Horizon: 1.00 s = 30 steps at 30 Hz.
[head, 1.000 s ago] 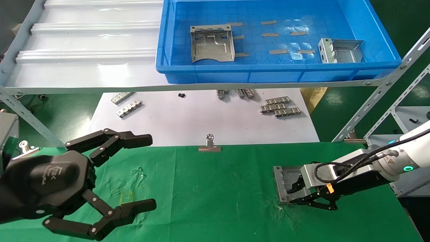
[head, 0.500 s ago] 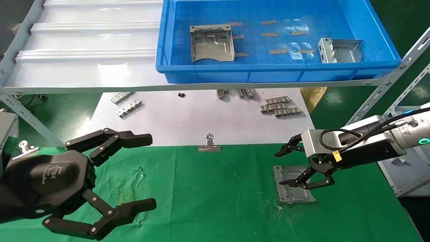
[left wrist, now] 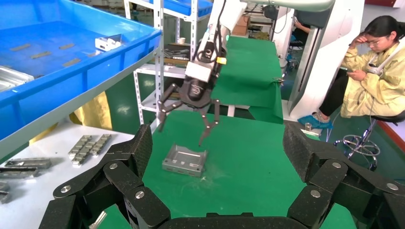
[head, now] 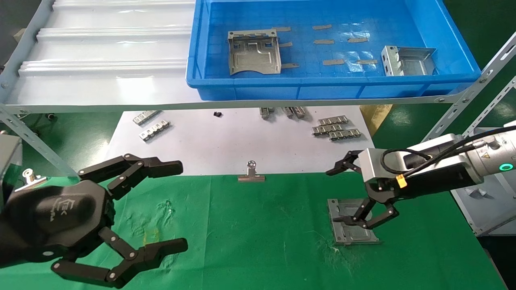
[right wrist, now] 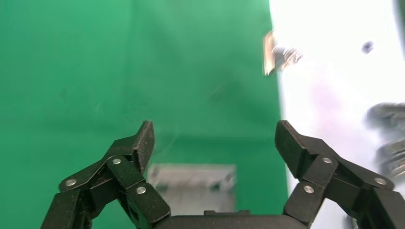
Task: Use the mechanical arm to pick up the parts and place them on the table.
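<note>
A: What could go wrong?
B: The right gripper [head: 340,193] hangs just above the part [head: 351,221] on the table [head: 258,233]; moving off low, a fingertip could snag its upturned edge and drag it.
A: And the claw itself?
B: Spread wide, holding nothing. The left gripper [head: 169,205] is parked, also wide apart and empty. Two more parts [head: 254,52] wait in the blue bin [head: 459,60].

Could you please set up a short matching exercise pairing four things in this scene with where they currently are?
Things:
1. right hand
2. left hand
3. metal clip
4. part with curved edge

Places:
A. in the blue bin
B. open above the part on the green cloth
C. at the cloth's far edge
D. open, near the camera

Pairs: 1-B, 2-D, 3-C, 4-A
</note>
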Each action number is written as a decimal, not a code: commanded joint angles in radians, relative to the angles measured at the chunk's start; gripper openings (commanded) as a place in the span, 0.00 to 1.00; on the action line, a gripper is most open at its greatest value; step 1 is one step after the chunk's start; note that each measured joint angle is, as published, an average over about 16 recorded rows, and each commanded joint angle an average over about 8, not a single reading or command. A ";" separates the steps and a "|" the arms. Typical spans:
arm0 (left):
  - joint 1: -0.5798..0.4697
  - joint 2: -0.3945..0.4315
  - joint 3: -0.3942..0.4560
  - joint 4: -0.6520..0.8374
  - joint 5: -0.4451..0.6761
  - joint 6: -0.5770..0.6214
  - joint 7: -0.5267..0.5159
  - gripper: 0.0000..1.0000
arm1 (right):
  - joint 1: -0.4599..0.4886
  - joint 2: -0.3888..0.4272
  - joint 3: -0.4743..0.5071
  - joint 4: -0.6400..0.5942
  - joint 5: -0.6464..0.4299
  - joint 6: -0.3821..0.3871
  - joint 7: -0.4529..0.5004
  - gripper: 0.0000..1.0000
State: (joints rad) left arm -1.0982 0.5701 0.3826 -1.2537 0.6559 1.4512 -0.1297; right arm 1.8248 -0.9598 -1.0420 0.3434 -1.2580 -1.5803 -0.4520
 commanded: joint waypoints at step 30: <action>0.000 0.000 0.000 0.000 0.000 0.000 0.000 1.00 | -0.411 0.191 0.418 0.516 0.289 0.046 0.351 1.00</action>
State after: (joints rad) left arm -1.0983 0.5700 0.3828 -1.2536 0.6558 1.4512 -0.1296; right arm 1.4137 -0.7687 -0.6241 0.8591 -0.9689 -1.5339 -0.1014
